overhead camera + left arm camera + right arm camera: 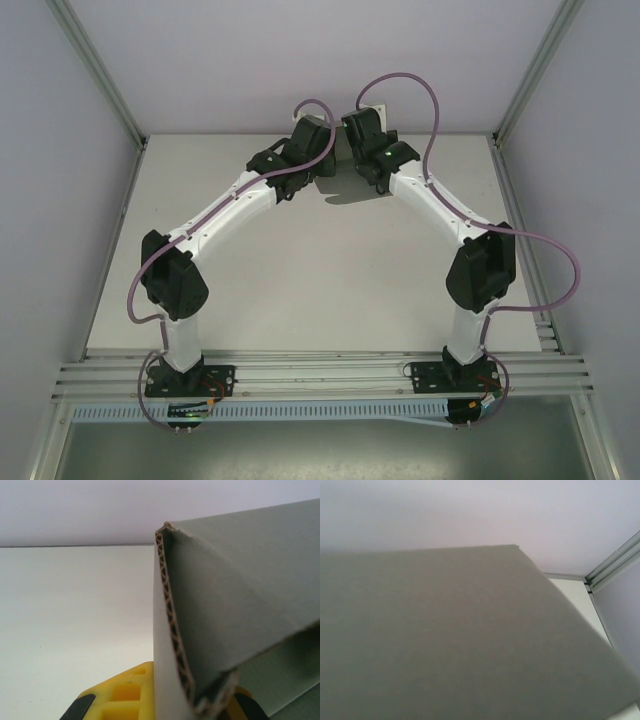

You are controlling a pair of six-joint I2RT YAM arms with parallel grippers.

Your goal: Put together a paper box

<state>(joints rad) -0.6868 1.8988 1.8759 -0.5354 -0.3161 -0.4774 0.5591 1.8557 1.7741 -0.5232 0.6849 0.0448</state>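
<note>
Left gripper (167, 705): yellow fingers (120, 700) are seen on either side of a folded edge of the paper box (240, 605). The card is lodged between them, so the gripper is judged to be clamped on it.

The corrugated cut edge is exposed, running up from the jaws. One grey panel is folded over to the right of that edge. It is bowed rather than laid flat against its neighbour.

Right gripper (358, 130): its wrist view is crossed by a broad plain grey panel close to the lens. The fingers are hidden behind it, so whether anything is gripped cannot be told.

From the top camera both grippers are found nose to nose at the middle of the far edge of the worktop (300, 290), close to the back wall (300, 50). The box is seen between them, lifted off the surface. A flap of the box is seen just below.

Step in hand, as judged: a side panel is being folded up along its crease. No closed box shape is made out yet.

Next move, as judged: the bowed panel needs to be brought square to its neighbour, with the left grip kept as anchor and the push supplied from the right. No tab or slot is made out, so alignment would have to be checked before anything is tucked. Thin card of this kind is likely to buckle if it is pressed away from the crease
</note>
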